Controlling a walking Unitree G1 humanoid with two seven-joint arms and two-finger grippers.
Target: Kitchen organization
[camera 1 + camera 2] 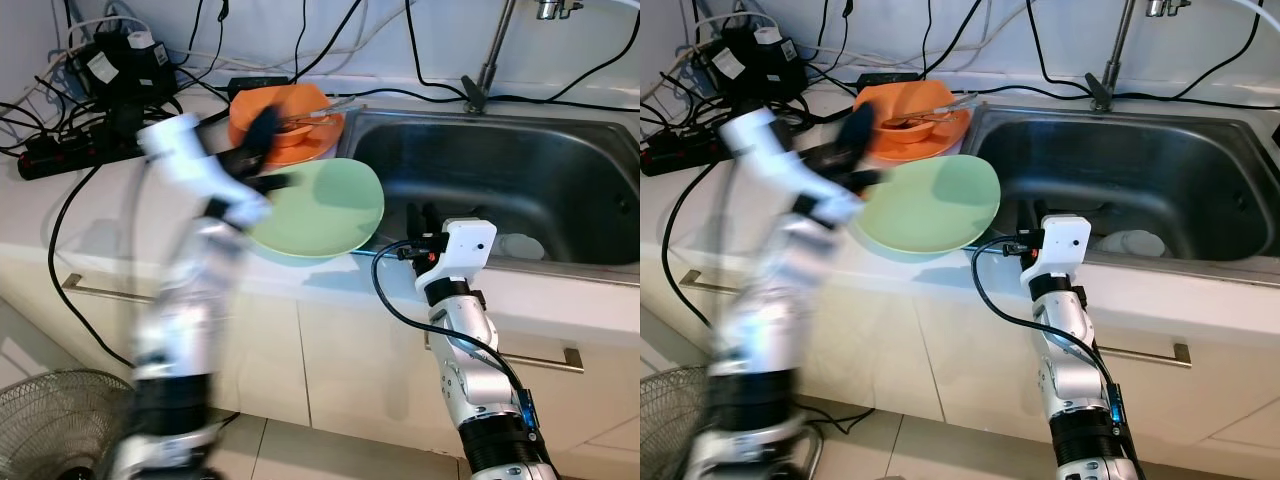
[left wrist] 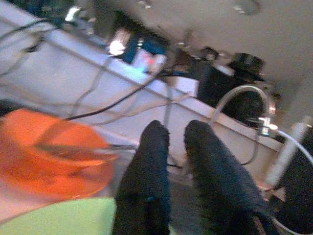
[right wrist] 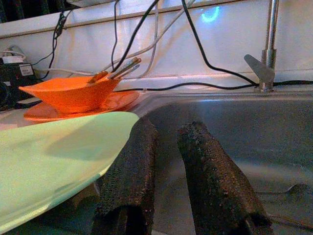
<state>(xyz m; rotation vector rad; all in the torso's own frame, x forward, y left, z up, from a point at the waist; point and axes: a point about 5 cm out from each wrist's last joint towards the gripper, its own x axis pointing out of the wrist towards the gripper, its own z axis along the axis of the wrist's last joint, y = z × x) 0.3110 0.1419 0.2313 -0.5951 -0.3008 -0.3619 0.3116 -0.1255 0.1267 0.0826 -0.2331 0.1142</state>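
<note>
- On the white counter [image 1: 60, 215] beside the steel sink [image 1: 520, 170]: round pale-green plate [image 1: 320, 208], my left gripper [image 1: 262, 150] over it, blurred, fingers slightly parted.
- My right gripper [image 1: 420, 222] at sink's front edge, fingers apart, empty.
- Orange bowl [image 3: 73, 93] behind plate.

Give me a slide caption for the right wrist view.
Right gripper reaching over the sink, fingers apart, beside the green plate and orange bowl.
</note>
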